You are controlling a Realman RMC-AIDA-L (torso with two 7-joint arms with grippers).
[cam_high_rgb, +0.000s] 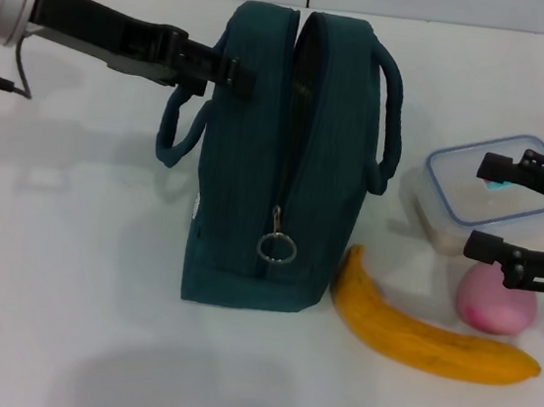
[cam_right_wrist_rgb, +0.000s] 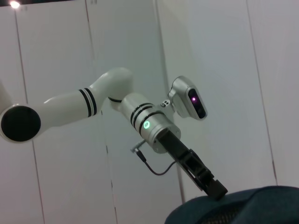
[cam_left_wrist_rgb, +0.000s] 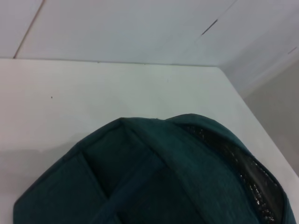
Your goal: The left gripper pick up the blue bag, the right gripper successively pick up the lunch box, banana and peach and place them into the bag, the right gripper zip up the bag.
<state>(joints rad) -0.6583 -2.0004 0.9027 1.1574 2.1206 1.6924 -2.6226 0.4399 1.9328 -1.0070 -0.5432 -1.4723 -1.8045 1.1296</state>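
The blue bag (cam_high_rgb: 277,164) stands upright mid-table, its top zip partly open and the ring pull (cam_high_rgb: 276,248) hanging down the front. My left gripper (cam_high_rgb: 236,73) is at the bag's upper left edge, shut on the fabric; it shows on the bag top (cam_right_wrist_rgb: 243,205) as the left gripper (cam_right_wrist_rgb: 216,190) in the right wrist view. The bag (cam_left_wrist_rgb: 154,177) fills the lower part of the left wrist view. To the right lie the lunch box (cam_high_rgb: 472,193), the pink peach (cam_high_rgb: 495,302) and the banana (cam_high_rgb: 425,334). My right gripper (cam_high_rgb: 490,208) hovers open over the lunch box's right part.
The bag's two handles (cam_high_rgb: 390,119) hang down at its sides. The banana lies close against the bag's lower right corner. The white table (cam_high_rgb: 63,287) stretches to the left and front. A wall rises behind the table's far edge.
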